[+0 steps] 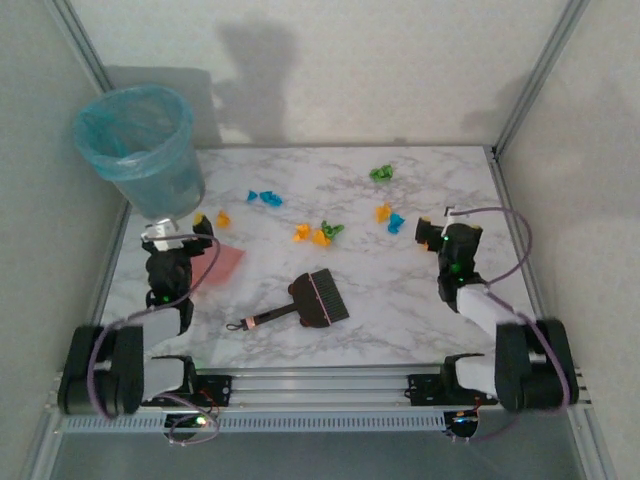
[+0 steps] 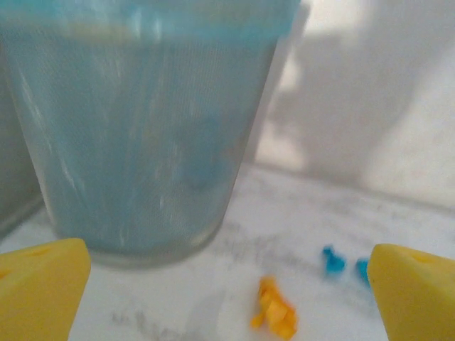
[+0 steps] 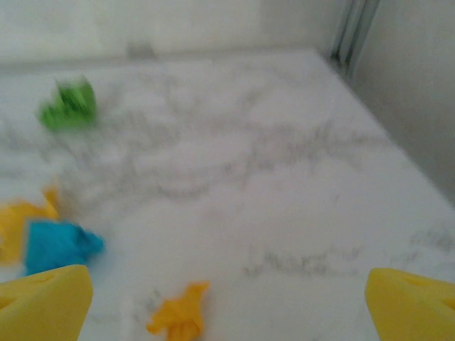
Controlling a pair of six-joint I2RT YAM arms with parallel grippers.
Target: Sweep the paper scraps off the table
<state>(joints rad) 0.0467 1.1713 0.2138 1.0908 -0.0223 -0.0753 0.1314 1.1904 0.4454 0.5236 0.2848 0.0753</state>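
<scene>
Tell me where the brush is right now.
In the top view, the brush lies flat near the middle, right of the pink dustpan and just nearer than the orange and green scraps.

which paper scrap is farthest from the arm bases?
The lone green scrap near the table's far edge, right of centre. All other scraps lie nearer the arms; the other green one sits beside an orange scrap mid-table.

This is a robotics lab test cell, not a home. A marble-patterned surface (image 1: 400, 300) sits in a frame of aluminium rails (image 1: 320, 420) and posts (image 1: 535, 75), closed in by plain white panels (image 1: 400, 70). The left arm (image 1: 165, 300) and right arm (image 1: 480, 310), trailing loose cables (image 1: 515, 225), are bolted at its near edge. A bag-lined bin (image 1: 140, 150) stands far left.
</scene>
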